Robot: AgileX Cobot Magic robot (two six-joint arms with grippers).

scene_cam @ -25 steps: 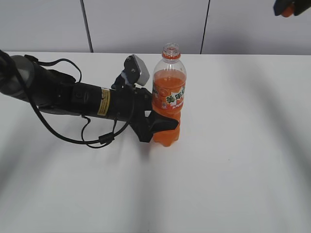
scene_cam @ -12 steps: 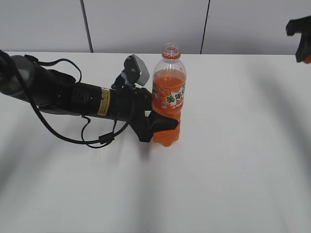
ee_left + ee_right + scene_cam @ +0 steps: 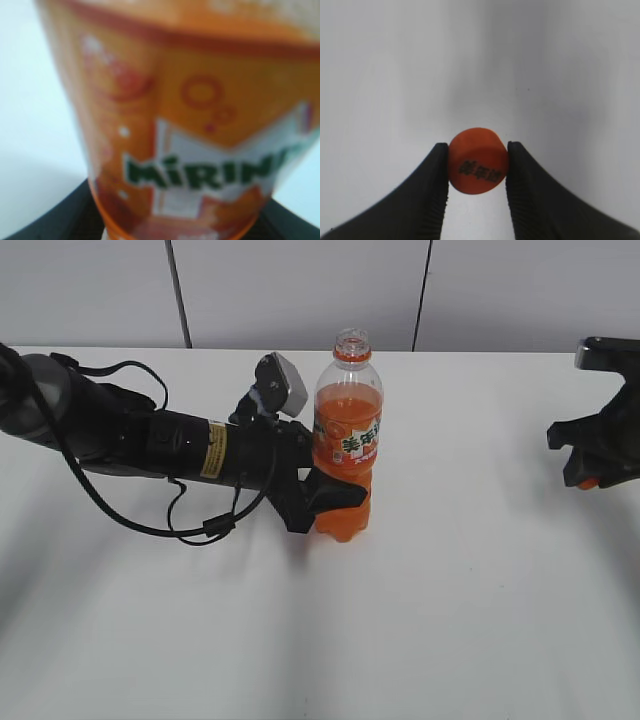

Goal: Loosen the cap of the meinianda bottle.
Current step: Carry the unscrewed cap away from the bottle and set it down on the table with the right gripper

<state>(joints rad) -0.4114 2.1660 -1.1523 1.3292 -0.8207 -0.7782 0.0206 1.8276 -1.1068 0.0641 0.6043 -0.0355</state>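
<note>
Right end effector (image 3: 477, 172) is pinching the small round orange plastic cap (image 3: 477, 166) over the white worktop (image 3: 480, 590), well apart from the tall orange soda bottle (image 3: 345, 455), which the left end effector (image 3: 325, 495) is squeezing. Lowering it gently seems best.

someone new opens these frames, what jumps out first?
The meinianda bottle standing upright mid-table with its neck open, the left gripper clamped around its lower body from the left. Then the cap, off the bottle and pinched between the fingers of the right gripper, low above the white table at the right edge of the exterior view.
</note>
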